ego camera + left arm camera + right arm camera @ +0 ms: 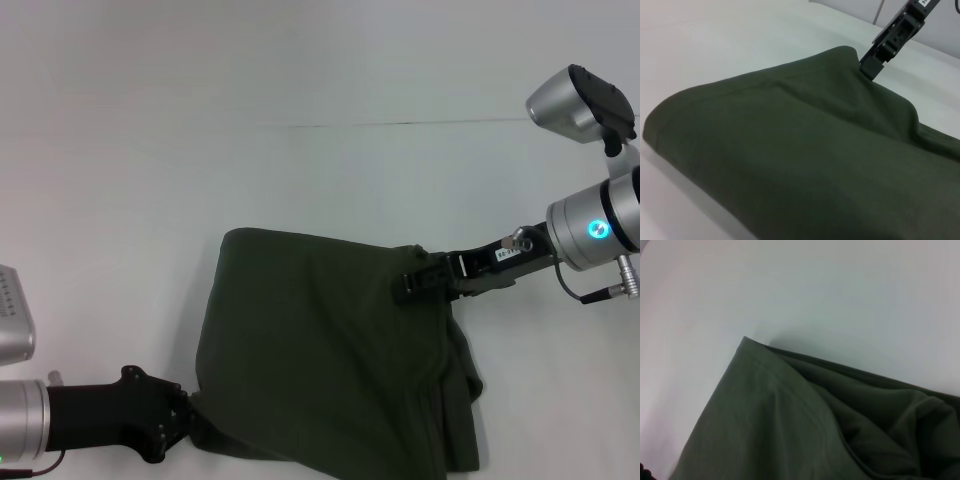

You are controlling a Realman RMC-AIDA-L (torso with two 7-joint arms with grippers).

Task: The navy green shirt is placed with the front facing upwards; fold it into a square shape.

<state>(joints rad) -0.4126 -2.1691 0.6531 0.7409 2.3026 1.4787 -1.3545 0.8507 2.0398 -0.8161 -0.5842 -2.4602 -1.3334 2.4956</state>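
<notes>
The navy green shirt (330,360) lies folded over on the white table, plain side up; no lettering, collar or tag shows. My left gripper (186,420) is at the shirt's near left edge, shut on the cloth. My right gripper (408,282) is at the shirt's far right corner, open. The left wrist view shows the shirt (790,150) as a thick fold with the right gripper (871,67) at its far corner. The right wrist view shows the shirt (790,430) with rumpled layers beside a pointed corner.
The white table (300,120) stretches to the far side and to the left of the shirt. A faint seam line (400,124) runs across the table's far part. The shirt's right side is bunched in loose folds (460,400).
</notes>
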